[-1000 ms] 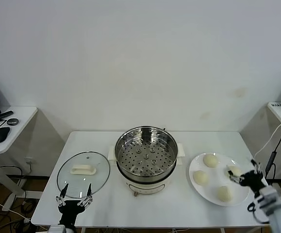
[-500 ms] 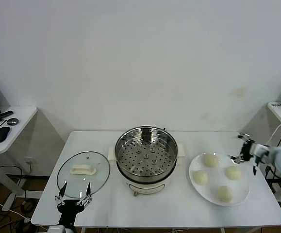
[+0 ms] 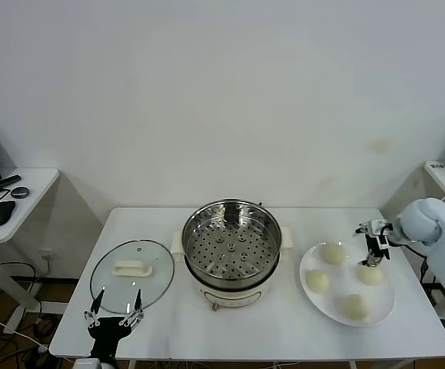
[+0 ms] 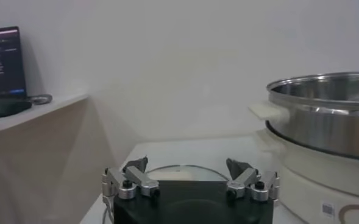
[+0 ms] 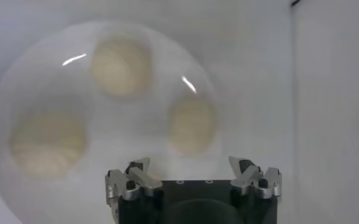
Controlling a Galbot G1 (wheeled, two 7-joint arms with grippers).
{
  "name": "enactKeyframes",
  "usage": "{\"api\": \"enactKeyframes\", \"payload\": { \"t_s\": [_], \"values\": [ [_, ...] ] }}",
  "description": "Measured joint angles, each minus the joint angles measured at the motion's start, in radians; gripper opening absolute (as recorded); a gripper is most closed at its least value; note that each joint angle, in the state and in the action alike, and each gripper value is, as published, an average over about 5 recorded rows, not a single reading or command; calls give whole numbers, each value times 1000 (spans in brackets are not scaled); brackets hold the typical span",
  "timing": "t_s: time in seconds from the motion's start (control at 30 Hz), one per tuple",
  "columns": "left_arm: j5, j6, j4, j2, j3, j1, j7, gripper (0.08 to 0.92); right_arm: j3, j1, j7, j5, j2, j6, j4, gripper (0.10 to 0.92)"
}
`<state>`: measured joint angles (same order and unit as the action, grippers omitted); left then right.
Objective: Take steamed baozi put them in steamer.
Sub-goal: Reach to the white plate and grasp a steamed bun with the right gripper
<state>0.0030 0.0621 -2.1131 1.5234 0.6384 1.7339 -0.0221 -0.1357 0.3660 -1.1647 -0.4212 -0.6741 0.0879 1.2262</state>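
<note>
Four small, round, pale cream-yellow steamed baozi [image 3: 333, 254] sit on a flat white round plate [image 3: 310, 264] at the right of the white table [image 3: 283, 323]. The right gripper [image 3: 372, 244] hangs over the plate's far right part, between two buns, jaws spread wide and holding nothing (the wrist view shows three buns below it). Left of the plate stands the round shiny steel steamer [image 3: 230, 244], its perforated tray bare. Farther left lies a round glass lid with a cream handle [image 3: 132, 275]. The left gripper [image 3: 115, 315] waits at the near left edge, jaws wide.
</note>
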Motion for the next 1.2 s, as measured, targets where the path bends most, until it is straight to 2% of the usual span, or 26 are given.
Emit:
{"api": "enactKeyframes", "payload": {
  "t_s": [0.37,1.2],
  "values": [
    [5,-11,7,7,-1,17,-9,823,-34,-49,15,-27,-103,-29,-128,823],
    [7,-19,26,11,-2,13,-16,823,-17,-35,43,-106,-190,-56,-233,817]
  ]
}}
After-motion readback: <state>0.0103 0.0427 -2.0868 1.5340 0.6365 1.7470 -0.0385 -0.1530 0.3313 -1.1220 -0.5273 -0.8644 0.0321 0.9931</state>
